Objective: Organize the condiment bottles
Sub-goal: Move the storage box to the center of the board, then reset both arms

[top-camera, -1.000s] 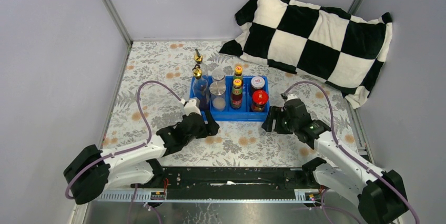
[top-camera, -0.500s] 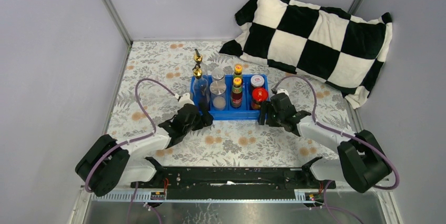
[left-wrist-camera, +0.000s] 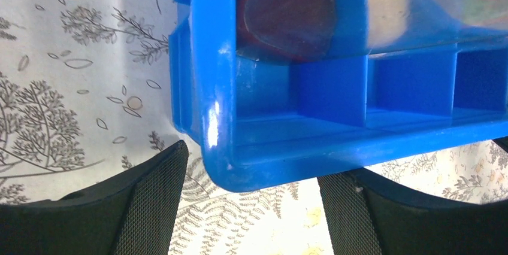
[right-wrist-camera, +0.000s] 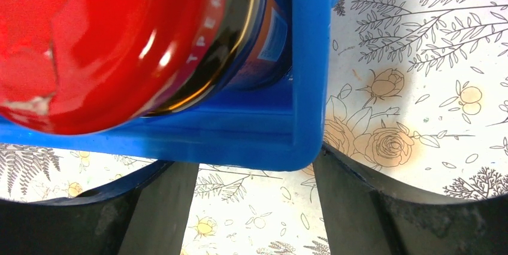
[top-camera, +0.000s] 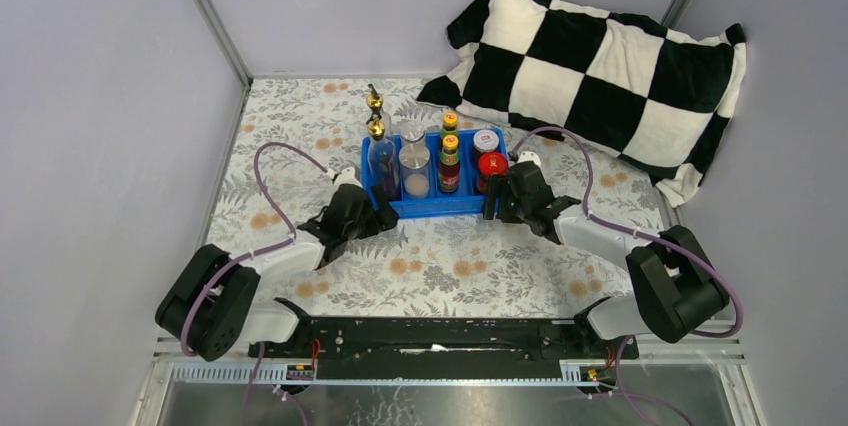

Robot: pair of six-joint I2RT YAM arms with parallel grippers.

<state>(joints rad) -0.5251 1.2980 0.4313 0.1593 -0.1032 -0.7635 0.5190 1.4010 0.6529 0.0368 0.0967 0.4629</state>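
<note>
1. Sorting looks essentially done. Every one of the bottles (top-camera: 449,164) I can see stands upright in the tray (top-camera: 440,209), and none is loose on the worktop (top-camera: 440,266).
2. From above, left to right, each kind has its own column: spouted bottles (top-camera: 379,153), shakers (top-camera: 414,166), sauce bottles (top-camera: 450,129), jars (top-camera: 487,140).
3. The rear spouted bottle's base is hidden, so I can't tell whether it sits in the back-left compartment or just behind the tray.
4. My left hand (left-wrist-camera: 251,165) is wide open and low on the worktop. The tray's near-left corner sits between the fingers, and nothing is gripped.
5. My right hand (right-wrist-camera: 247,162) is also wide and straddles the near-right corner. The right finger looks to be touching the tray wall, but the jaws are not clamped on it.
6. My read on what's left: no bottle handling, only squaring or placing the tray. Both hands are set at its near corners for that.
7. How things look:
   - The spouted bottles are tall and clear with gold pourers, so I judge them the most tip-prone.
   - The sauce bottles are dark with yellow caps.
   - The shakers are clear with silver lids.
   - The front jar (right-wrist-camera: 120,39) has a glossy red lid with gold lettering, dark contents, and sits tight in the tray's near-right compartment.
8. The tray is in mid-worktop, its back-right corner right by the pillow (top-camera: 600,66).
</note>
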